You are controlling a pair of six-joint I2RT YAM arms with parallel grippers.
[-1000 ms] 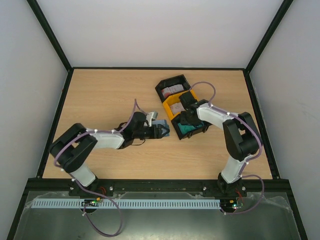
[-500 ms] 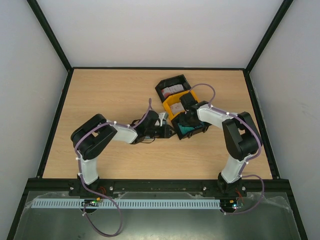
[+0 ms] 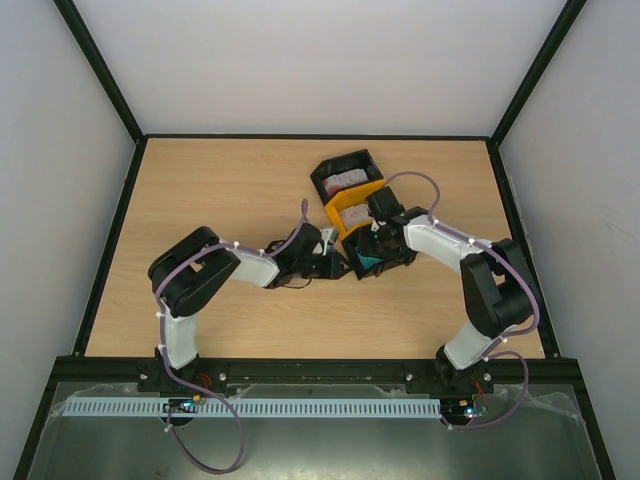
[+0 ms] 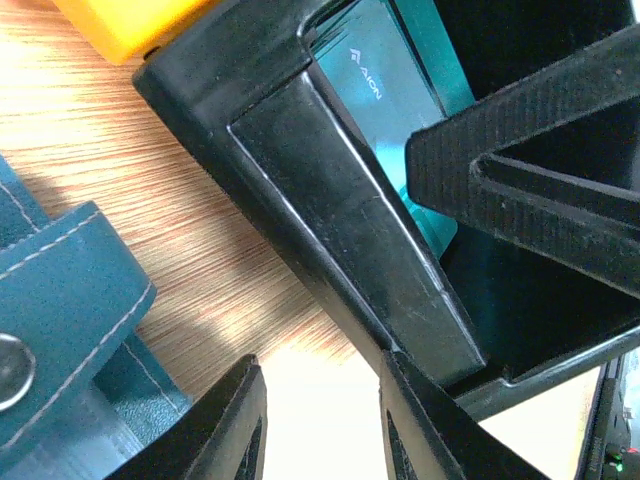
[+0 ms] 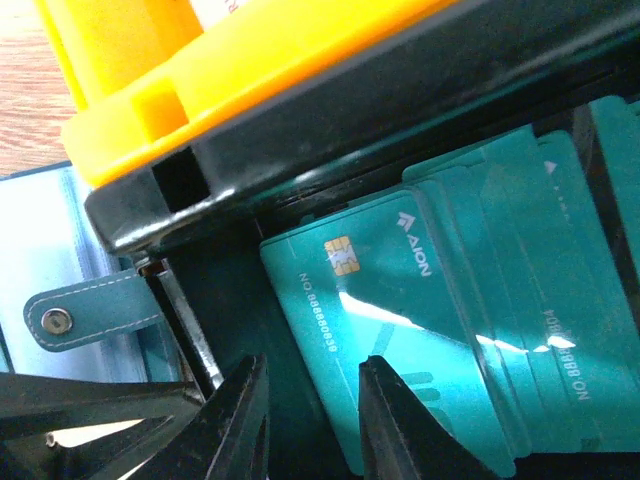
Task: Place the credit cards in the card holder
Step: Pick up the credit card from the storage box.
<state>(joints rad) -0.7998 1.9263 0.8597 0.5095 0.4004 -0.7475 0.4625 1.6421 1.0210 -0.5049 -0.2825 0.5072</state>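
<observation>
The teal-blue card holder (image 5: 50,240) lies open on the wood beside the near black bin (image 4: 350,230); its clasp strap (image 5: 90,310) points at the bin. It also shows in the left wrist view (image 4: 60,300). Several teal credit cards (image 5: 430,330) lie stacked in that bin. My right gripper (image 5: 305,425) is open, low inside the bin, with its right finger over the top teal card's left edge. My left gripper (image 4: 320,425) is open and empty, between the card holder and the bin's outer wall. From above, the left gripper (image 3: 338,266) covers the card holder.
Three bins stand in a row: a far black bin (image 3: 345,165) with red-and-white cards, a yellow bin (image 3: 340,212) with pale cards, and the near black bin (image 3: 400,262). The two grippers are close together at the near bin's left wall.
My left arm has reached right, its gripper now over the card holder and against the near bin. My right gripper has shifted slightly within the teal-card bin.
</observation>
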